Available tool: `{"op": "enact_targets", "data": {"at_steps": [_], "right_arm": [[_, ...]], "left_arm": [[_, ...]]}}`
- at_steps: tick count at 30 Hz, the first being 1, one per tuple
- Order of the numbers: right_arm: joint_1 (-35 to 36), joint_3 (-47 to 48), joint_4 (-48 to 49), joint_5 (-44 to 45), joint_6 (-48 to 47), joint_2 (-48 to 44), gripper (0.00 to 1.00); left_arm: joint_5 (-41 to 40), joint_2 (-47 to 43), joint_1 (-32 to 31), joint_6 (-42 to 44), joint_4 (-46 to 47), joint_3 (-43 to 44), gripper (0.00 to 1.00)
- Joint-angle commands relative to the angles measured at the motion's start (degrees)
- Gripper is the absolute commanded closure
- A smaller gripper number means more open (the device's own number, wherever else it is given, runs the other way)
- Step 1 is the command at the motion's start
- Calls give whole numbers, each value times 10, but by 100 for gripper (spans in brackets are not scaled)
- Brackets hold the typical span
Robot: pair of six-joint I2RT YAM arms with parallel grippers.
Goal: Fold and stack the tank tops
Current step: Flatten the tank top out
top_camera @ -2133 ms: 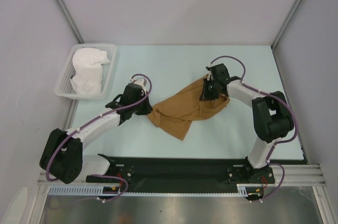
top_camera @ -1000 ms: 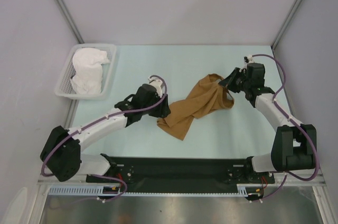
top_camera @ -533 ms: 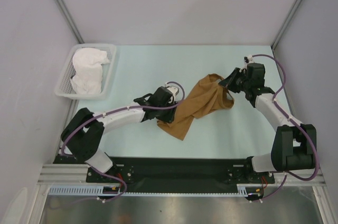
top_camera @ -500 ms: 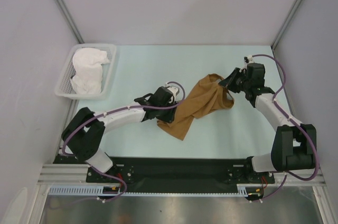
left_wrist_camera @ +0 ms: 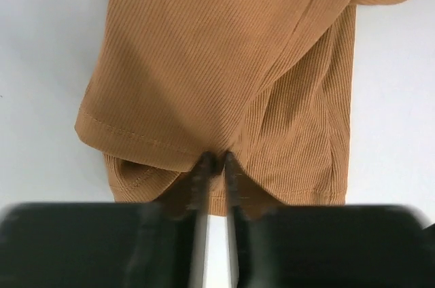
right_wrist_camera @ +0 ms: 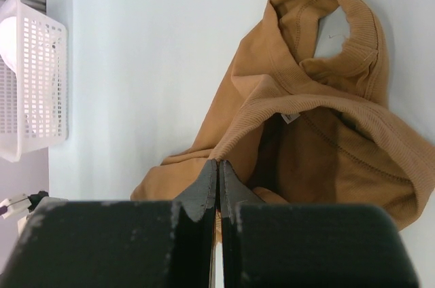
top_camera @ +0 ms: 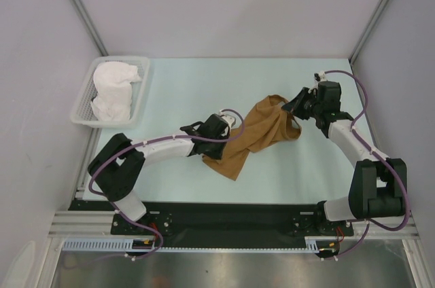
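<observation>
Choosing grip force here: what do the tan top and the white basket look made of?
The tan top: matte ribbed knit, perhaps cotton; fine ribs and stitched hems show. The basket: white moulded plastic, seemingly; regular lattice of holes, stiff rim.

You are extending your left gripper (left_wrist_camera: 215, 160) rightward onto the near hem of the tan tank top (top_camera: 262, 132), jaws closing on a fold. Your right gripper (right_wrist_camera: 218, 164) is holding the neck end drawn farther right than at first.

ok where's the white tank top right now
The white tank top lies bundled in the white basket at the table's far left corner in the top view, well left of the tan tank top.
</observation>
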Motion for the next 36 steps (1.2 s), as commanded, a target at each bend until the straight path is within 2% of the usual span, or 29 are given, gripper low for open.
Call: {"op": "enact_targets", "data": {"at_steps": [1,2,10,19,23,26,32,36], "right_arm": [[-3,0,24,-10,1,3,100],[-4,0,22,-10,0,3,100],[-15,16,7,-16,8,-23,100],[-20,91,-24,-34,12,-79,100],[-32,128,-48,-21,2,-151,100],[-68,153,-69,-28,-5,-220,100],[-74,184,-79,-66,-34,-369,100],[-74,186,-93,-49,-42,-459,100]], "left_arm": [[-19,5,-4,11,-5,23,91],[-23,1,-4,8,-8,25,100],[-43,-74,-4,9,-42,46,99],[-113,-186,18,-1,-153,151,100],[-146,-253,22,-1,-197,211,100],[-159,-323,22,20,-219,238,100],[-118,-461,20,49,-251,274,100],[-61,-531,20,42,-236,267,100]]}}
